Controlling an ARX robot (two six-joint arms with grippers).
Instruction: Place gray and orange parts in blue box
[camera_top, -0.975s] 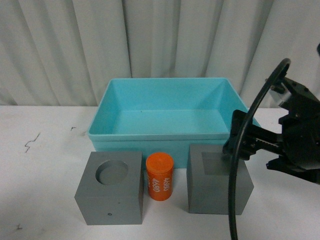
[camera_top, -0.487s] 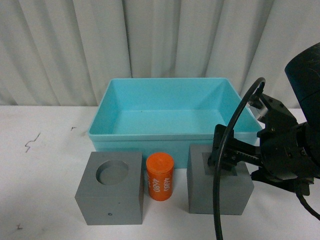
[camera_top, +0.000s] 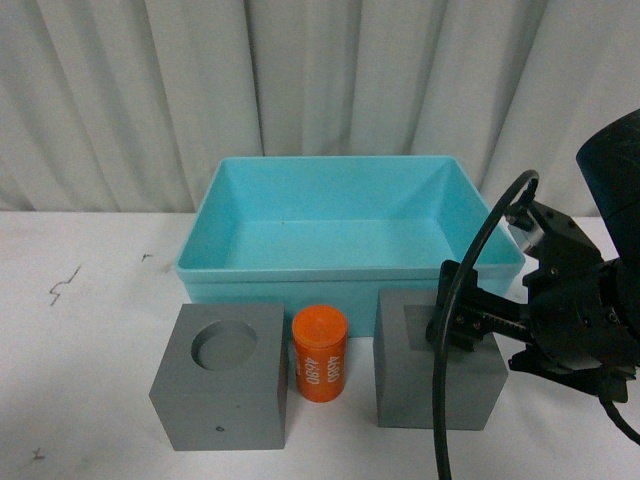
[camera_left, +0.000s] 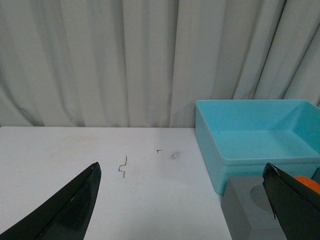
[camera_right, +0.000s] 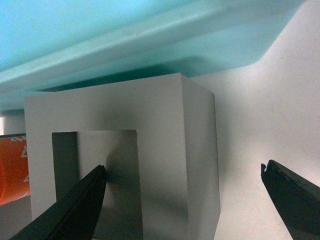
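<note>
Since a second ago the right gripper (camera_right: 182, 172) has come down over the gray cube with the square recess (camera_top: 438, 375). Its jaws stand wide apart, one finger (camera_right: 75, 210) at the recess and the other past the cube's outer side, though whether either touches the cube is hard to tell. The left gripper (camera_left: 181, 170) hangs spread above the table (camera_top: 90, 330).

Both cubes are matte gray. The cube with the round recess (camera_top: 222, 375) sits on the left, recess up. Between the two stands the orange cylinder (camera_top: 320, 355), upright, long axis vertical, with white digits running sideways up its wall. All three line up just in front of the turquoise-blue box (camera_top: 300, 278), whose long side faces the camera. The white tabletop carries a few dark scuffs, and a pale pleated curtain (camera_top: 300, 80) hangs behind.
</note>
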